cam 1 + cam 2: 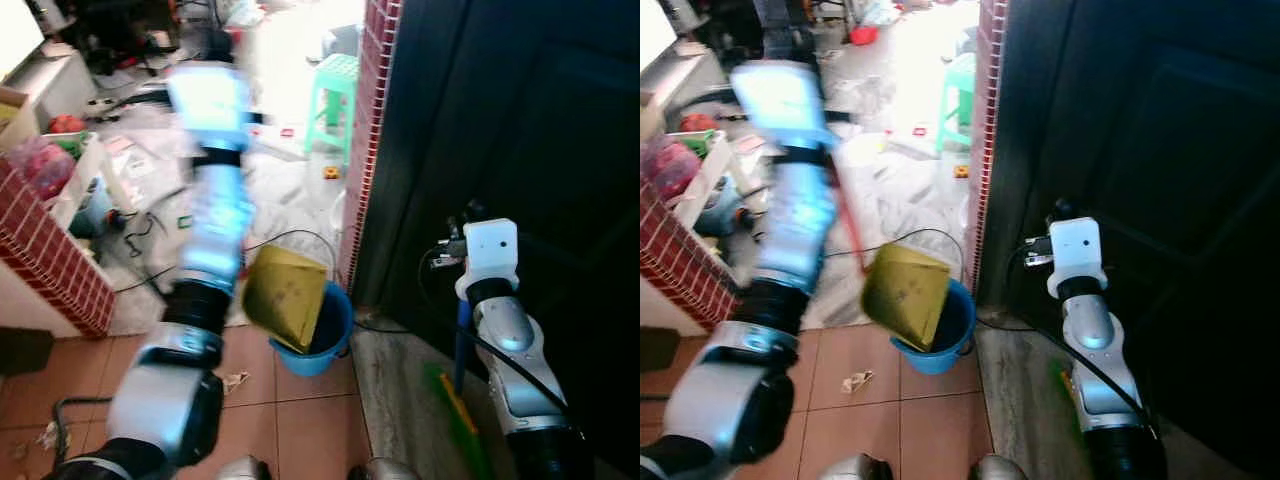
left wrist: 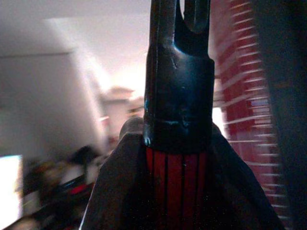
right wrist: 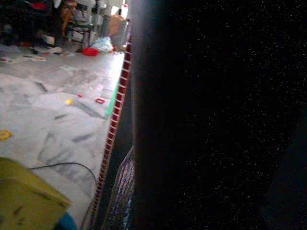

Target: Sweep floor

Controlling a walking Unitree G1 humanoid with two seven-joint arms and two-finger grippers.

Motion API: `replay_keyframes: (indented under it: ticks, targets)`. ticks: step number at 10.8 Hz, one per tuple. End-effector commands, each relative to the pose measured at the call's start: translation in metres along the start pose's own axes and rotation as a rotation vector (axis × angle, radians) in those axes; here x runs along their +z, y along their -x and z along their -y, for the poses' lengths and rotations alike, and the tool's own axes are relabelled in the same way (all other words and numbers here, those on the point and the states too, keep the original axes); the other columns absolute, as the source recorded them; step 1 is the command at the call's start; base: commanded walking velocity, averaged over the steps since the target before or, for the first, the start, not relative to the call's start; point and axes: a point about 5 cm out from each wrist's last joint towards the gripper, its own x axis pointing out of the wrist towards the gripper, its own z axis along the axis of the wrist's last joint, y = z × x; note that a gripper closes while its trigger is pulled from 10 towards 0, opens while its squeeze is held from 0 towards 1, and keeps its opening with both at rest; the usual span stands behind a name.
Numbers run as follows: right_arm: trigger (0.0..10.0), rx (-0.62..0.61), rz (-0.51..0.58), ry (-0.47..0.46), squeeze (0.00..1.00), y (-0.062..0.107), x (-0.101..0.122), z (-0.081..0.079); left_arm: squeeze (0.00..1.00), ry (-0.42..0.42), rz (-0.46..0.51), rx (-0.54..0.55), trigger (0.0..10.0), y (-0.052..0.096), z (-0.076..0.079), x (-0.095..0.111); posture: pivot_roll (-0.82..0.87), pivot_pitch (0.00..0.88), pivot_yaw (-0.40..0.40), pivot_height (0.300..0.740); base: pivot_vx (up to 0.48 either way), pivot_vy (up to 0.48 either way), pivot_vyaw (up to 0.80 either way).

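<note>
A yellow dustpan (image 1: 285,295) hangs tilted over a blue bucket (image 1: 335,345) on the tiled floor. Its red handle (image 1: 847,225) runs up toward my raised, blurred left arm (image 1: 212,200). In the left wrist view my left gripper (image 2: 175,184) is shut on that red handle (image 2: 175,179), just below its black end cap (image 2: 178,96). My right arm (image 1: 505,340) is held low in front of a dark door (image 1: 540,130), with the right gripper (image 1: 448,247) at its end. A broom with a blue stick (image 1: 460,345) and green bristles (image 1: 455,405) stands just beside that arm.
A red brick pillar (image 1: 372,110) stands beside the door. A low brick wall (image 1: 45,255) is at the left, with cluttered shelves behind it. A black cable (image 1: 290,238) loops across the floor, scraps (image 1: 855,381) lie on the tiles, and a green stool (image 1: 335,90) stands further off.
</note>
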Motion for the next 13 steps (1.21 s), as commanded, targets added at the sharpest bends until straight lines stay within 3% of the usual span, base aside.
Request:
replay_keyframes:
  ticks: [1,4,6,7,9,11,13]
  targets:
    - [10.0,0.012,0.050,0.004,0.00,-0.003,0.011,-0.002,0.00,0.006,0.140,-0.108,10.0,-0.006,0.015,0.025,-0.17,0.032,0.033,0.740,0.000,0.000,0.00]
    - [10.0,0.026,0.048,-0.017,0.00,-0.010,0.010,-0.007,0.00,0.051,0.106,-0.332,10.0,0.018,0.049,0.027,-0.11,0.024,0.020,0.740,0.000,0.000,0.00]
    - [10.0,0.032,0.047,-0.019,0.00,-0.012,0.009,-0.009,0.00,0.116,0.090,-0.455,10.0,0.041,0.061,0.029,-0.09,0.017,0.016,0.740,0.000,0.000,0.00]
    - [10.0,0.033,0.049,-0.022,0.00,-0.014,0.010,-0.011,0.00,0.149,0.060,-0.423,10.0,0.043,0.058,0.027,-0.09,0.014,0.015,0.740,0.000,0.000,0.00]
    - [10.0,0.045,0.055,-0.028,0.00,-0.016,0.010,-0.013,0.00,0.198,-0.017,-0.230,10.0,0.010,0.026,0.032,-0.08,0.009,0.002,0.740,0.000,0.000,0.00]
    - [10.0,0.051,0.056,-0.033,0.00,-0.019,0.009,-0.015,0.00,0.168,0.116,-0.103,10.0,-0.041,-0.019,0.068,-0.06,0.004,0.004,0.740,0.000,0.000,0.00]
    - [10.0,0.050,0.053,-0.036,0.00,-0.018,0.007,-0.017,0.00,0.109,0.132,-0.030,10.0,-0.054,-0.051,0.081,-0.05,0.006,0.005,0.740,0.000,0.000,0.00]
